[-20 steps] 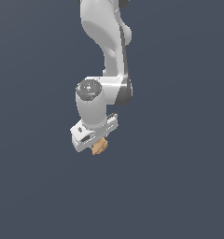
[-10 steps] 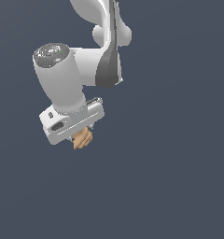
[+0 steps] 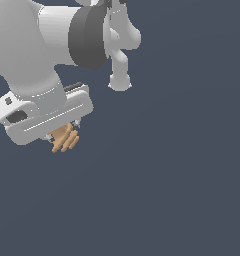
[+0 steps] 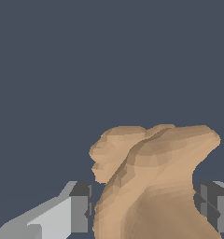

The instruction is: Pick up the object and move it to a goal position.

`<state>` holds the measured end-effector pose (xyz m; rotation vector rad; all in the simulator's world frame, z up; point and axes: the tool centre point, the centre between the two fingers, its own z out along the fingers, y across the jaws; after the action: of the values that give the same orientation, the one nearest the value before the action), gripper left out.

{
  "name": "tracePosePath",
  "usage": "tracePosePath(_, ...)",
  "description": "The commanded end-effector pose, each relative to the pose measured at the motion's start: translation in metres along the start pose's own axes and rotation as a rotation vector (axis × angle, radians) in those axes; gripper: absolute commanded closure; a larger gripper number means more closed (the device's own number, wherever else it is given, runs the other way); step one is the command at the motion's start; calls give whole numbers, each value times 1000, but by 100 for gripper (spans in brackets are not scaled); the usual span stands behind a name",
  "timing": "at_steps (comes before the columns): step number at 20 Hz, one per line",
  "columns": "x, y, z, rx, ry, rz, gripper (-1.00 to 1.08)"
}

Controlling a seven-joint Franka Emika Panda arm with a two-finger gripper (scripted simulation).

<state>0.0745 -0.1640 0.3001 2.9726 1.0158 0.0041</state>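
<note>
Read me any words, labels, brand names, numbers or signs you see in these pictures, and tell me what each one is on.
None: no readable text in either view.
The object is plain tan-brown, no markings.
The tool, shut on the object, and the white arm carry no lettering or logo.
The background is uniform dark grey, with no signs.

One white robot arm (image 3: 52, 45) — one end effector (image 3: 62, 137) — and one tan-brown lobed object (image 3: 65, 138).
</note>
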Motion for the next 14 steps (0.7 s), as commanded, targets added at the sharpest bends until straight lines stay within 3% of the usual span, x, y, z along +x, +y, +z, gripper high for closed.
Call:
tracePosePath(1,-3,9,-16,1,-1,-1,108)
tracePosePath(14,-11,43,-71,1,-2,-1,108)
